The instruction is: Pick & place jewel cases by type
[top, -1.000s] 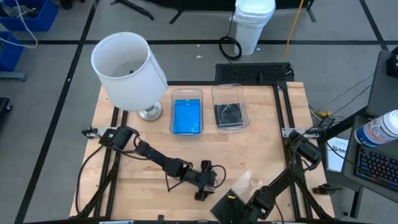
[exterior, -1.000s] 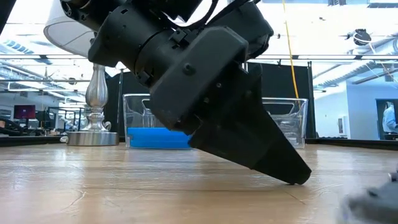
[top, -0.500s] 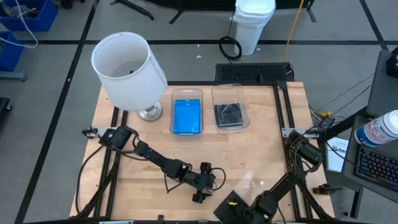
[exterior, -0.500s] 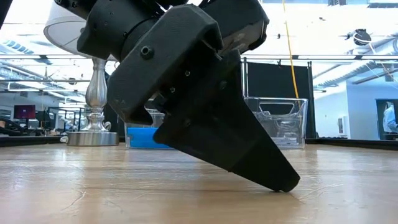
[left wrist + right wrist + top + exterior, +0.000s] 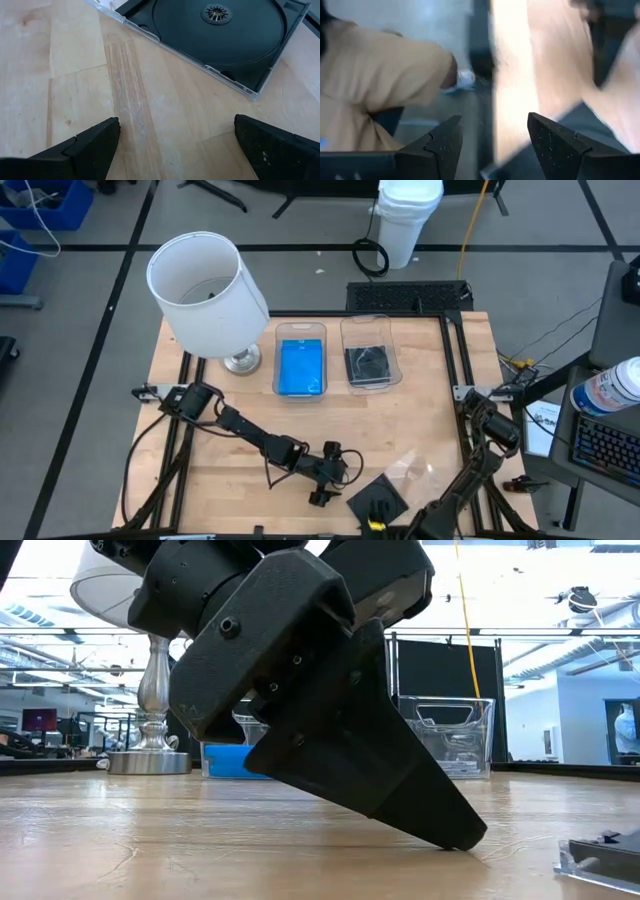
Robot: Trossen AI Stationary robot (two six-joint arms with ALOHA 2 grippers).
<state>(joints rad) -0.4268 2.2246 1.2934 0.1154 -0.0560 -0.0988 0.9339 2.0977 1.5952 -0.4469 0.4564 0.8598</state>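
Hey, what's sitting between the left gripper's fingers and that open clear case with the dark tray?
Nothing: in the left wrist view only bare wooden table lies between the left gripper and the open clear jewel case with a dark tray.

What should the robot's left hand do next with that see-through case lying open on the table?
Probably ease forward a little. The left gripper is open and low over the wood, and the open clear case lies just ahead of its fingers, untouched. The right gripper is open near the table's front edge.
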